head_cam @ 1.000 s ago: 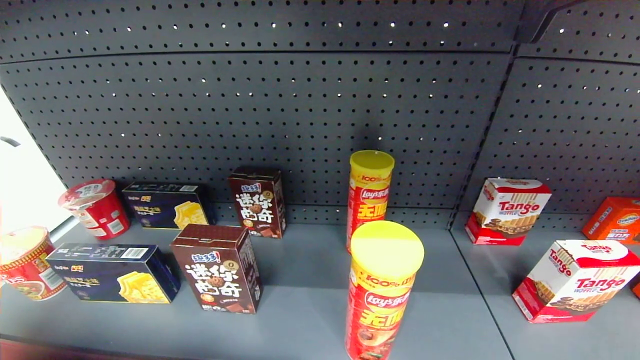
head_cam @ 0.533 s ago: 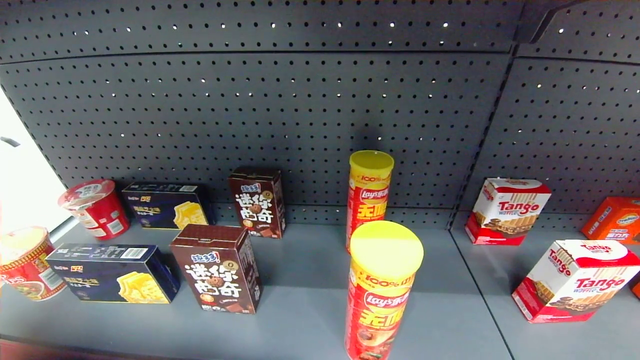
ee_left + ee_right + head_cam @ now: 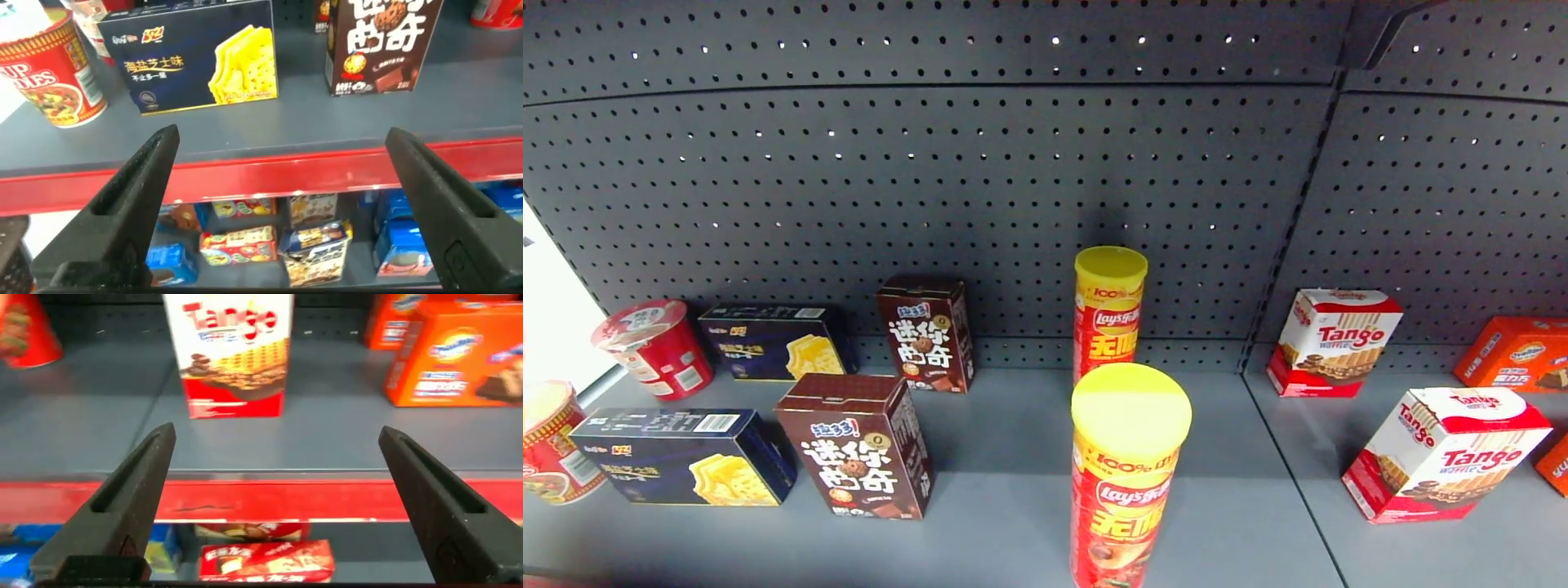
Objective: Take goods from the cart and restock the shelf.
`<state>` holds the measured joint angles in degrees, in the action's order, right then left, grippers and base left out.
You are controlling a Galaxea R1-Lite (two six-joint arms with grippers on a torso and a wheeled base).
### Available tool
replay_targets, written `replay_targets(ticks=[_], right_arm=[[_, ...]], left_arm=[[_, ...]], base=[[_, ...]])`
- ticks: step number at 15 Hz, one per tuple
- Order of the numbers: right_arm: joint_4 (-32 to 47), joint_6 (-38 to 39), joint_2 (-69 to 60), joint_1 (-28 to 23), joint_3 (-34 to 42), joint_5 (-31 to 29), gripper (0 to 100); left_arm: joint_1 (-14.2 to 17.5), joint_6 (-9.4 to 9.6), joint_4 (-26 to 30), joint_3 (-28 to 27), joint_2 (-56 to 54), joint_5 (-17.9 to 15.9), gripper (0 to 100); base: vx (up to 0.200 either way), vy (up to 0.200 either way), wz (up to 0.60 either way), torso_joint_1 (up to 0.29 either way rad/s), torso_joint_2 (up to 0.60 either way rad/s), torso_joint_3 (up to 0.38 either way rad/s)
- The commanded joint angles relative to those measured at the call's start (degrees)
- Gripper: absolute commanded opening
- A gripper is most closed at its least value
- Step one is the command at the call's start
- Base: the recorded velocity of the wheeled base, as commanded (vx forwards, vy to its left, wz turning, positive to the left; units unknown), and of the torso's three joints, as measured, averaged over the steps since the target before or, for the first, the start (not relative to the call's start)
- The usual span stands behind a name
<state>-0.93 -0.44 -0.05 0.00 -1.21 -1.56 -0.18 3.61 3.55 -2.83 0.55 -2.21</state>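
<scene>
Shelf: the shelf [image 3: 1013, 457] carries goods in a front and a back rank. From the robot's left stand cups [image 3: 654, 347], blue boxes [image 3: 682, 457], brown boxes [image 3: 858, 445], cans [image 3: 1123, 482], wafer boxes [image 3: 1445, 457] and an orange box [image 3: 1511, 355].
Left arm: the left tool [image 3: 279, 135] hangs just before the shelf's red edge [image 3: 245, 175], spread wide and holding nothing. It faces a blue box and a brown box.
Right arm: the right tool [image 3: 276, 431] is likewise wide and empty, and it faces a wafer box.
Below: small packs [image 3: 241, 245] sit on a lower level.
Cans: probably light, stiff tubes with slick sides, and tall enough to tip. They are best taken across the body near mid-height, not by the lid.
Boxes: judged to be light card, firm at the edges and easily dented on the broad faces. A grip across the narrow sides looks soundest.
Cups: the thin, tapered walls are likely to slide in a hard pinch. A gentle hold under the rim should serve.
</scene>
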Motion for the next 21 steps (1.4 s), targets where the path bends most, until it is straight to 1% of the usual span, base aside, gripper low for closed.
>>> replay_targets(ticks=[1,4,5,6,7,8,9,10,11,12,13,14,15,16,17,18,19,20,21], right_arm=[[-0.04,0.00,0.05,0.00,-0.02,0.15,100],[-0.04,0.00,0.05,0.00,-0.02,0.15,100],[-0.22,0.18,0.05,0.00,-0.02,0.15,100],[-0.04,1.05,0.05,0.00,-0.02,-0.29,100],[-0.22,1.67,0.05,0.00,-0.02,-0.29,100],[-0.04,1.76,0.05,0.00,-0.02,-0.29,100],[0.22,1.49,0.05,0.00,-0.11,0.33,100],[0.31,1.32,0.05,0.00,-0.11,1.38,100],[0.31,1.32,0.05,0.00,-0.11,1.56,100],[0.40,1.32,0.05,0.00,-0.20,1.65,100],[0.40,1.32,0.05,0.00,-0.20,1.65,100],[0.40,1.32,0.05,0.00,-0.20,1.65,100],[0.40,1.32,0.05,0.00,-0.20,1.56,100],[0.40,1.32,0.05,0.00,-0.20,1.47,100],[0.40,1.32,0.05,0.00,-0.20,1.30,100],[0.40,1.32,0.05,0.00,-0.20,1.21,100],[0.40,1.32,0.05,0.00,-0.20,1.12,100],[0.40,1.32,0.05,0.00,-0.20,1.12,100],[0.49,1.32,0.05,0.00,-0.20,1.12,100]], left_arm=[[0.01,-0.36,-0.03,0.02,0.15,0.19,100],[-0.08,-0.27,-0.65,0.19,0.15,0.10,100],[0.01,0.08,-0.73,1.07,0.15,0.01,100],[0.01,-0.18,-2.58,2.48,0.15,-0.08,100],[0.01,0.00,-3.55,2.83,0.15,-0.43,100],[0.01,0.61,-4.51,0.10,0.68,-1.05,100],[-1.93,2.46,-3.37,-10.00,6.75,-3.15,100],[-4.30,2.81,-1.61,-21.34,18.35,-5.53,100],[-6.15,2.81,-1.26,-28.55,24.32,-6.93,100],[-8.52,2.98,-0.56,-33.65,29.86,-8.78,100],[-13.44,4.21,-0.12,-37.69,39.79,-11.06,100],[-17.31,7.38,0.23,-39.36,45.68,-11.42,100],[-18.98,8.70,0.32,-39.36,47.53,-11.42,100],[-23.72,11.51,0.41,-38.92,51.48,-11.33,100],[-28.38,12.21,0.41,-38.48,55.26,-10.98,100],[-31.02,12.30,0.41,-38.39,58.69,-10.80,100],[-33.83,13.79,-0.12,-38.57,62.91,-9.83,100],[-35.76,14.15,-0.03,-39.45,65.37,-7.90,100],[-36.82,14.15,-0.03,-40.24,66.86,-6.67,100]], base=[[0.000,0.000,0.00,0.000,0.00,0.000],[0.000,0.000,0.00,0.000,0.00,0.000],[0.000,0.000,0.00,0.000,0.00,0.000],[0.000,0.000,0.00,0.000,0.00,0.000],[0.000,0.000,0.00,0.000,0.00,0.000],[0.000,0.000,0.00,0.000,0.00,0.000],[0.000,0.000,0.00,0.000,0.00,0.000],[0.000,0.000,0.00,0.000,0.00,0.000],[0.000,0.000,0.00,0.000,0.00,0.000],[0.000,0.000,0.00,0.000,0.00,0.000],[0.000,0.000,0.00,0.000,0.00,0.000],[0.000,0.000,0.00,0.000,0.00,0.000],[0.000,0.000,0.00,0.000,0.00,0.000],[0.000,0.000,0.00,0.000,0.00,0.000],[0.000,0.000,0.00,0.000,0.00,0.000],[0.000,0.000,0.00,0.000,0.00,0.000],[0.000,0.000,0.00,0.000,0.00,0.000],[0.000,0.000,0.00,0.000,0.00,0.000],[0.000,0.000,0.00,0.000,0.00,0.000]])
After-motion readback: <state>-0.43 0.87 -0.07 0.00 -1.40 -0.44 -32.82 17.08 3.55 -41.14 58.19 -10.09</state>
